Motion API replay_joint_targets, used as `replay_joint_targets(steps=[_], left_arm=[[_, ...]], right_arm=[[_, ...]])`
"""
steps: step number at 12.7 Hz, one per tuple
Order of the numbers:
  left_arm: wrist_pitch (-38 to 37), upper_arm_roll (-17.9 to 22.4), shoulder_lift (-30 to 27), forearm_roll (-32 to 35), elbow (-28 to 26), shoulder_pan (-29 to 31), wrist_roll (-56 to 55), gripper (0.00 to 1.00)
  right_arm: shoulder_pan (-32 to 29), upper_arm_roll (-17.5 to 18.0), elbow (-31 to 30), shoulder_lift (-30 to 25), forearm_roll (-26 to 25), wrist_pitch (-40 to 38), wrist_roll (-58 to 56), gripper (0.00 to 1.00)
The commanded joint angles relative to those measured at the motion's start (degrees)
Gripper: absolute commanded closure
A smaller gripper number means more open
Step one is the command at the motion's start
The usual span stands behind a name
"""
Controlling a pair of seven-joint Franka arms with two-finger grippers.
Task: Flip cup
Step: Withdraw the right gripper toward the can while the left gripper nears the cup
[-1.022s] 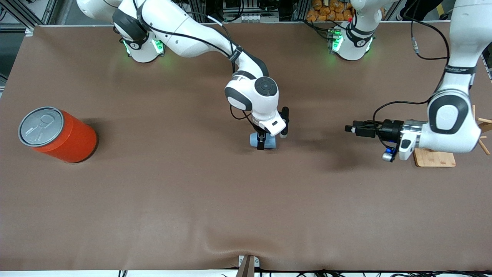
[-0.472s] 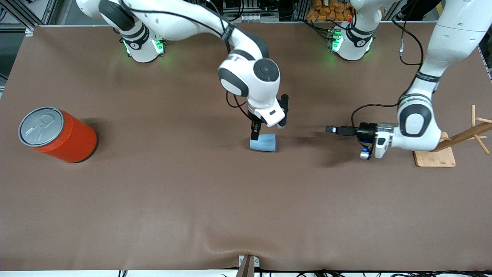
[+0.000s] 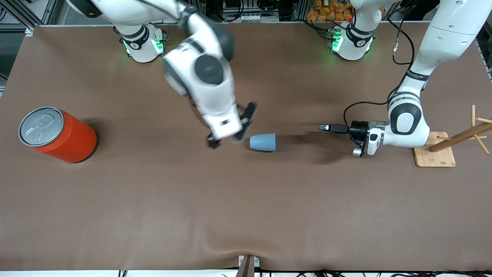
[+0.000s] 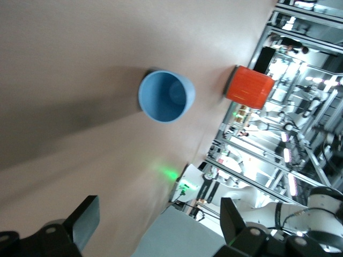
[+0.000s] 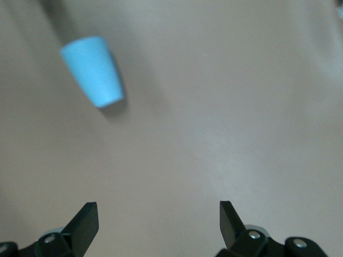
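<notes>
Our right gripper (image 3: 226, 140) mid-frame, jaws spread, holding nothing. Our left gripper (image 3: 324, 127) right of centre, horizontal, jaws spread, empty.

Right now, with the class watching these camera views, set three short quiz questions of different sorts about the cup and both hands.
1. True or false: the cup lies on its side on the table.
2. Which hand does the cup's open mouth face? A) left hand B) right hand
3. Fill in: the orange can stands toward the ___ arm's end of the table.

Key: 1 true. 2 A; the left wrist view looks straight into the cup. 3 right.
</notes>
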Motion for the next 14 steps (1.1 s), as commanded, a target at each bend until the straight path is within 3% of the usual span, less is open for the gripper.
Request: replay_joint_targets(steps=[1, 4, 6, 8, 10, 11, 14], left_arm=[[2.41, -0.27, 1.63, -6.91, -0.68, -3.79, 4.71, 0.03], [4.97, -0.27, 4.18, -12.97, 0.19, -7.66, 7.98, 0.07], [6.46, -0.18, 4.80, -16.41, 0.46, -10.04, 9.29, 0.10], [8.66, -0.26, 6.46, -17.56, 2.21, -11.10, 10.09, 0.11], [8.93, -0.18, 8.40, -18.70, 4.14, -11.98, 10.27, 0.14], [9.45, -0.18, 8.84, -19.67, 4.76, -12.77, 10.27, 0.14], [12.09, -0.18, 9.72, -22.31, 6.43, -15.32, 10.27, 0.20]], right_arm=[[-8.03, 2.02, -2.06, -4.55, 1.27, -3.33, 10.72, 0.00], [-16.13, 3.35, -2.24, -5.27, 0.84, -7.29, 17.96, 0.00], [-23.94, 3.96, -2.06, -5.71, 1.45, -7.74, 18.24, 0.00], [-28.01, 3.27, -1.54, -6.76, 1.10, -11.06, 18.42, 0.00], [-29.08, 1.52, -1.01, -10.79, 0.83, -11.70, 22.16, 0.00], [-28.82, -1.02, -1.18, -12.03, 1.62, -11.35, 29.51, 0.00], [-27.85, -2.97, -3.89, -16.85, 2.50, -11.87, 46.69, 0.00]])
